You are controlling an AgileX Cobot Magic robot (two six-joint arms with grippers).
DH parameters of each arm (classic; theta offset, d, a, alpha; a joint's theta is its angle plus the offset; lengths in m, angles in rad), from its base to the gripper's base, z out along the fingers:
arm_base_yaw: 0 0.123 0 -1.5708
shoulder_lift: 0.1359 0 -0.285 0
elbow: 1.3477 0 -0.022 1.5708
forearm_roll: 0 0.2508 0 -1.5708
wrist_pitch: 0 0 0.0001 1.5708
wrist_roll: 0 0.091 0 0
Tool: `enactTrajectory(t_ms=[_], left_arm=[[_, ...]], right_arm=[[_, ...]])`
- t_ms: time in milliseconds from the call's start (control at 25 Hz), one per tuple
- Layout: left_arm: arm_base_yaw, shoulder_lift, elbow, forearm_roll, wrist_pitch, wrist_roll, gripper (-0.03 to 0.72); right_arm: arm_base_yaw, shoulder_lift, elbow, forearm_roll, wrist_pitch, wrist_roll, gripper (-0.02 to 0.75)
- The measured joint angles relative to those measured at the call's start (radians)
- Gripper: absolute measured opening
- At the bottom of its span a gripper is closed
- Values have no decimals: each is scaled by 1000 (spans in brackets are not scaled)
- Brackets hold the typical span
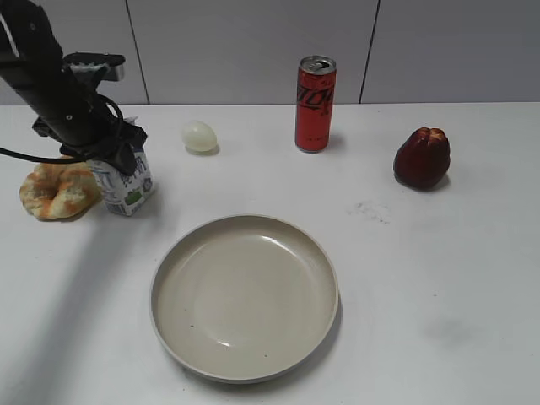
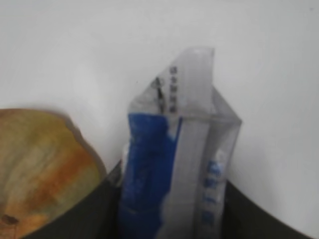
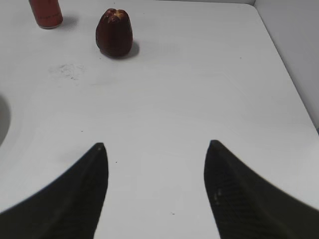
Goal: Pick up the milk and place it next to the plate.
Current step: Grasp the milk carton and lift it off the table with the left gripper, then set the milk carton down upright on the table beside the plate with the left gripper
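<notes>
The milk (image 1: 131, 190), a small white carton with blue lettering and a green patch near its base, is at the table's left and leans slightly. My left gripper (image 1: 118, 156) comes down over its top and is shut on it. In the left wrist view the milk (image 2: 174, 164) fills the gap between both jaws of the left gripper (image 2: 172, 177). The plate (image 1: 245, 221), wide and beige, lies in the middle front, to the right of the carton. My right gripper (image 3: 155, 144) is open and empty over bare table, out of the exterior view. The plate's rim (image 3: 2, 119) shows at its left edge.
A bread roll (image 1: 57, 190) lies just left of the carton, close to the left jaw (image 2: 40, 169). A pale egg (image 1: 200, 136) and a red can (image 1: 315, 104) stand at the back. A dark red fruit (image 1: 422, 158) sits at the right (image 3: 114, 32).
</notes>
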State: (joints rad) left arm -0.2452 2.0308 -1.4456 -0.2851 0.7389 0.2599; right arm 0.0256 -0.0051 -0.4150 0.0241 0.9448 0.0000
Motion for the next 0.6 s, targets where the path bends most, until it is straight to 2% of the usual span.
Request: enactTrajectory(t_ms=[240,400,600], left_arm=[[-17,-20,-38,21,65,0,295],[-53,-20,-129,42,143,8,295],[-119,-26,-255,43,190,96,295]], right_arm=[[0,0,0,0,0,0,463],[0,0,0,0,0,0,463],[0,0,0,0,0,0,463]])
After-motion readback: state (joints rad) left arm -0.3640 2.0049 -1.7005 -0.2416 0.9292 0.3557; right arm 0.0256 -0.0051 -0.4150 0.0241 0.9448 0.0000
